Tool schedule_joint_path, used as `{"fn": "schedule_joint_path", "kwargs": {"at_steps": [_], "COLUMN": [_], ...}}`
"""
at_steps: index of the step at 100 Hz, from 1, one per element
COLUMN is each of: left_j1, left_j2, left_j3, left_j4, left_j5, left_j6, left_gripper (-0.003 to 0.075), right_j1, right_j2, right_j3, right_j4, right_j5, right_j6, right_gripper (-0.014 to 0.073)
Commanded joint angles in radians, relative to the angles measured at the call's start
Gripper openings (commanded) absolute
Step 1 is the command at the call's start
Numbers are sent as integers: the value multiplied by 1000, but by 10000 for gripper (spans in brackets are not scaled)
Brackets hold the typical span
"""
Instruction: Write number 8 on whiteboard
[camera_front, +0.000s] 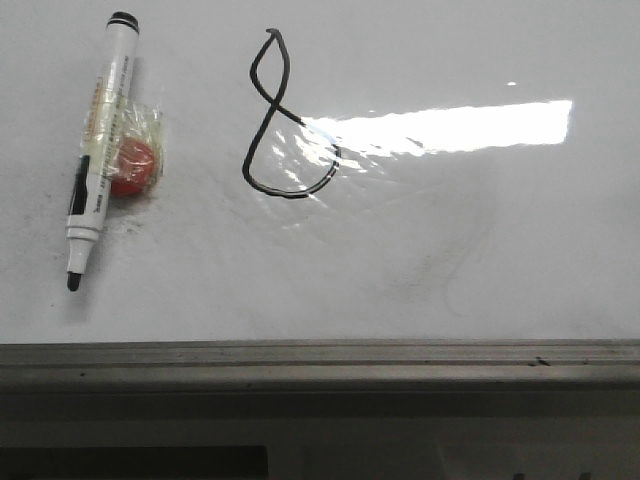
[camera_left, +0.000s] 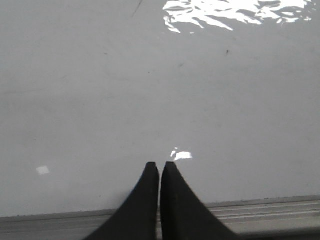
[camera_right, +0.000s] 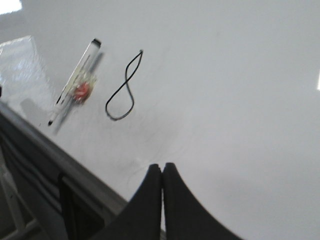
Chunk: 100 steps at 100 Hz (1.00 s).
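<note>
A black hand-drawn number 8 (camera_front: 280, 120) stands on the whiteboard (camera_front: 480, 250), its lower loop closed; the right wrist view shows the number 8 (camera_right: 124, 90) too. A white marker (camera_front: 98, 140) with a black uncapped tip lies to its left, resting against a small red ball in clear wrap (camera_front: 133, 165). My left gripper (camera_left: 160, 165) is shut and holds nothing, hovering over bare whiteboard (camera_left: 150, 90) near the frame edge. My right gripper (camera_right: 162, 166) is shut and holds nothing, well away from the marker (camera_right: 75, 82). Neither gripper shows in the front view.
The grey metal frame (camera_front: 320, 365) runs along the near edge of the board. Bright glare (camera_front: 450, 128) lies right of the 8. Faint grey erased strokes (camera_front: 450, 270) mark the board's right part.
</note>
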Motion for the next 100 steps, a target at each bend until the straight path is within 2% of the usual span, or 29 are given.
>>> {"fn": "schedule_joint_path", "kwargs": {"at_steps": [1, 19, 34, 39, 46, 55, 77, 100], "left_j1": [1, 1, 1, 1, 1, 1, 1, 1], "left_j2": [-32, -32, -32, -32, -32, -32, -32, -32], "left_j3": [33, 33, 33, 33, 33, 33, 33, 33], "left_j4": [-9, -9, -9, -9, -9, -9, -9, -9], "left_j5": [-50, -50, -50, -50, -50, -50, -50, -50], "left_j6": [0, 0, 0, 0, 0, 0, 0, 0], "left_gripper": [-20, -20, -20, -20, -20, -20, -20, -20], "right_j1": [-114, -406, -563, -585, -601, -609, -691, -758], "right_j2": [-11, -11, -11, -11, -11, -11, -11, -11], "right_j3": [0, 56, 61, 61, 61, 72, 185, 187], "right_j4": [55, 242, 358, 424, 460, 460, 513, 486], "right_j5": [-186, -353, -326, -290, -230, -154, -238, -194], "right_j6": [-5, -173, -337, -436, -498, -500, -500, -500], "right_gripper": [-64, -64, -64, -64, -64, -64, -63, -63]}}
